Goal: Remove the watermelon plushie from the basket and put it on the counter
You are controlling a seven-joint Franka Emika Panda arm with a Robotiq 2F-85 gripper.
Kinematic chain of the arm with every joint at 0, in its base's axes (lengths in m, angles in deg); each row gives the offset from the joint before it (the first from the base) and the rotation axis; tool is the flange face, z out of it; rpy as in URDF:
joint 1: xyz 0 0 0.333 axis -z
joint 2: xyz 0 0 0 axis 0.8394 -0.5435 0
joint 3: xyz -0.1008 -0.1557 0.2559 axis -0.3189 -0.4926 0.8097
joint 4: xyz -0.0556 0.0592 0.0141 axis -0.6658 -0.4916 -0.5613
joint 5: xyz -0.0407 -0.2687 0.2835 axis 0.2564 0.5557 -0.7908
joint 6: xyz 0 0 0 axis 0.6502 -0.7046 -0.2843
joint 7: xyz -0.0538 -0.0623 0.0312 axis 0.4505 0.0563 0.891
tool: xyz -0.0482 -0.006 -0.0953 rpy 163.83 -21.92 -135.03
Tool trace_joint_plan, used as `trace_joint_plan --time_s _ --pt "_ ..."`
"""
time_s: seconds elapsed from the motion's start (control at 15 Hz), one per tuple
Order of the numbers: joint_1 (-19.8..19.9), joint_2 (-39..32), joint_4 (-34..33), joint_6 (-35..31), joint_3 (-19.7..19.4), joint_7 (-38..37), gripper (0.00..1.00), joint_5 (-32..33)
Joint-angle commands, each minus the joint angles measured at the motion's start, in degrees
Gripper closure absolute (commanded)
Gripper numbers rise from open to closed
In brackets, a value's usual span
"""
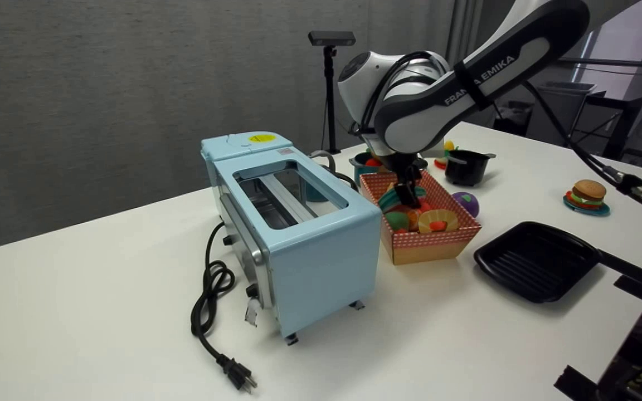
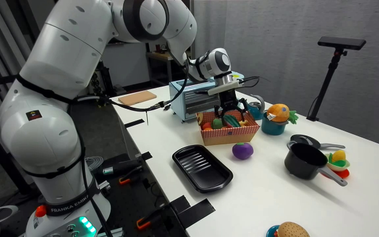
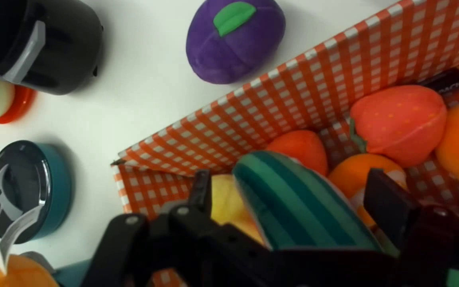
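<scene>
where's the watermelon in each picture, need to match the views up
In an exterior view: watermelon right of centre, in the basket, just right of the toaster.
In an exterior view: watermelon right of centre, near the basket's middle.
Wrist view: watermelon below and right of centre, between the open fingers.
Shared landmark: purple plush, beside the basket in all three.

The white tabletop carries a blue toaster oven, a black cord loosely coiled alongside, and the gingham-rimmed basket nearby. A purple plush toy sits just beside the basket, with a black tray near both. A teal pot, a teal kettle, a lidded pan and a black pot stand there too. A blue plate (it bears a toy burger) lies well apart; black strips and a tan board lie along one edge.
</scene>
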Motion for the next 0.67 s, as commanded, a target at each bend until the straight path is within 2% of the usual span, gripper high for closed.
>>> trace_joint_plan --time_s 0.0,0.33,0.4,0.53,0.6 --pt "-0.50 -2.53 -4.66 3.22 -0.72 0.13 0.00 1.14" --pt "-0.27 -3.51 -6.19 3.11 -1.48 0.33 0.00 1.24" --pt "-0.33 -3.68 -6.47 3.22 -1.60 0.28 0.20 1.26" --pt "-0.37 -3.86 -6.77 2.93 -1.82 0.10 0.33 1.45" --pt "-0.35 -3.91 -6.93 2.99 -1.82 0.29 0.43 1.41"
